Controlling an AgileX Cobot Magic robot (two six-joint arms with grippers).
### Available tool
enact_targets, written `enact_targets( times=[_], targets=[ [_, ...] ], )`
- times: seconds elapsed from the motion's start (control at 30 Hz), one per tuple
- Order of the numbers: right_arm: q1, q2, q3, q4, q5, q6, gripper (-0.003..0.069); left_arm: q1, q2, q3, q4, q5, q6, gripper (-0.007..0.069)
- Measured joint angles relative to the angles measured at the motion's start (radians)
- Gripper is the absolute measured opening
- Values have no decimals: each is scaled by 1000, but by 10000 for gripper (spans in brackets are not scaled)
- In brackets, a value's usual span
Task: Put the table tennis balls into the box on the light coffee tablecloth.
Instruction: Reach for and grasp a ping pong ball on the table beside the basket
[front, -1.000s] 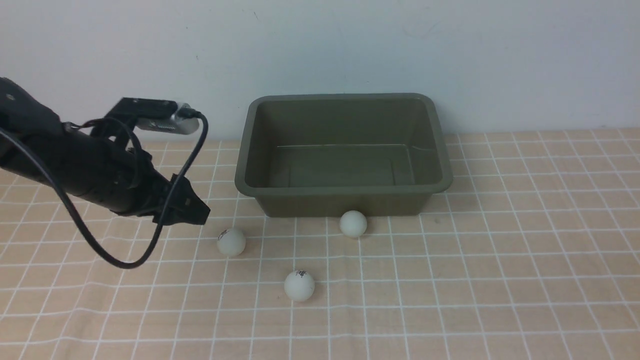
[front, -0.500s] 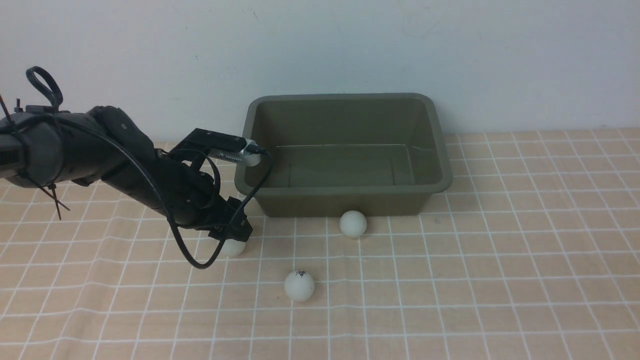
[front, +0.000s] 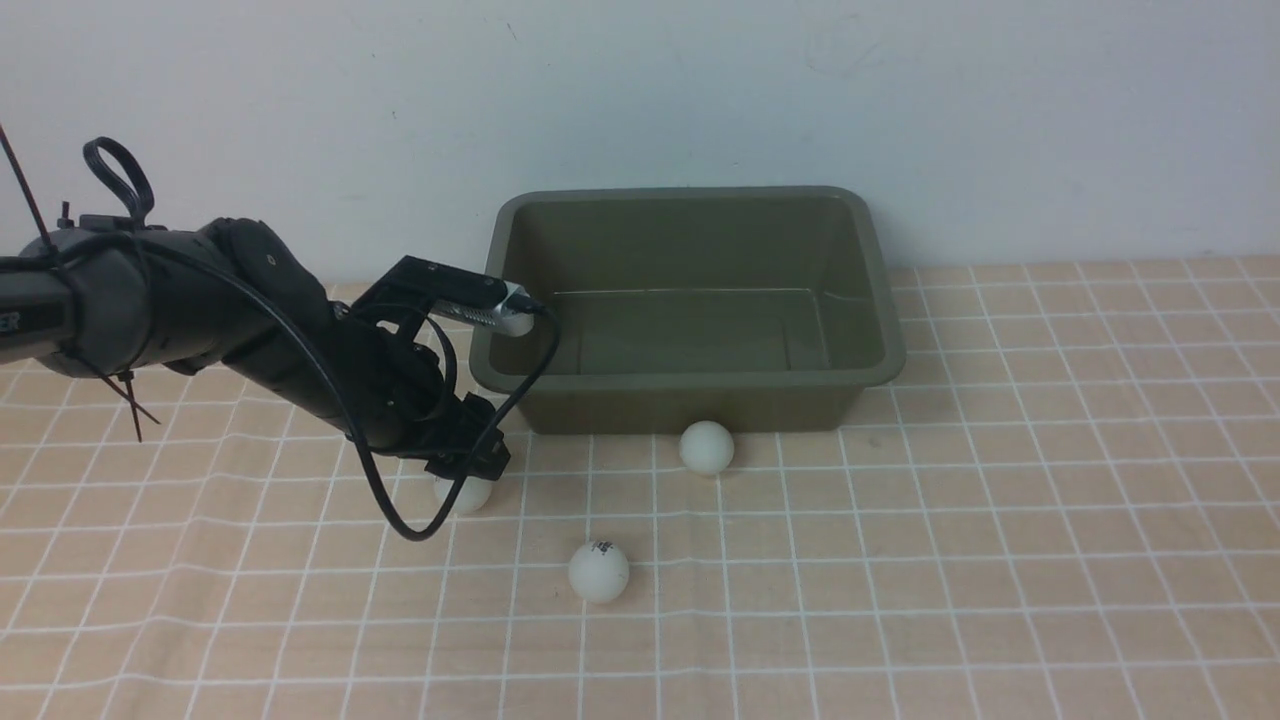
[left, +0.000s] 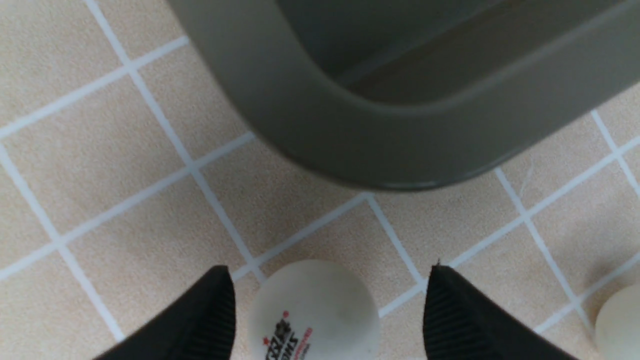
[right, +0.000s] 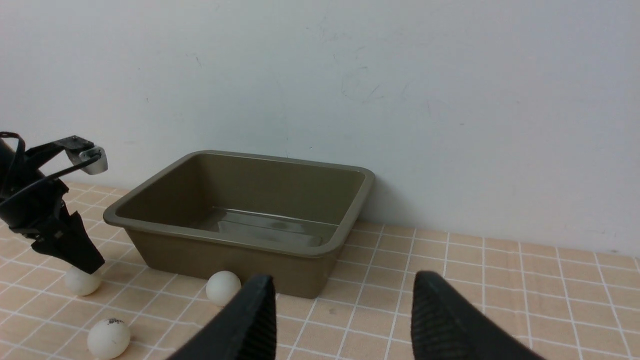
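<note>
A: Where are the balls (right: 223, 288) found?

B: All three are laid on the cloth (front: 1000, 560), outside the box (front: 690, 380). The left ball (front: 465, 497) is set near the box's left front corner. The back ball (front: 706, 446) is seen just beside the box's front side; whether it is touched cannot be told. The front ball (front: 598, 571) is laid nearer the robot, apart from the box, with a dark mark on top.

A: Is any ball held?

B: No. The left gripper (left: 328, 272) is placed over the left ball, and its fingers (left: 210, 320) are spread on both sides of it. A small gap is seen on each side, so the ball is not squeezed.

A: And the right gripper (right: 345, 280)?

B: It is seen only in its own wrist view, raised above the cloth, with its jaws apart and nothing gripped.
</note>
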Motion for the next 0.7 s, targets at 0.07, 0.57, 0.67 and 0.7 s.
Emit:
enact_targets(
  times=[0.07,0.57,0.67,0.7],
  targets=[
    [0,0,0,0,-13,-2,347,0,0,0,11,8,0,406],
    [0,0,0,0,-24,-2,347,-2,0,2,91,19,-42,403],
    [0,0,0,0,-24,-2,347,-2,1,2,95,19,-53,403],
    [0,0,0,0,-24,-2,347,-2,2,2,95,18,-54,403]
  ],
)
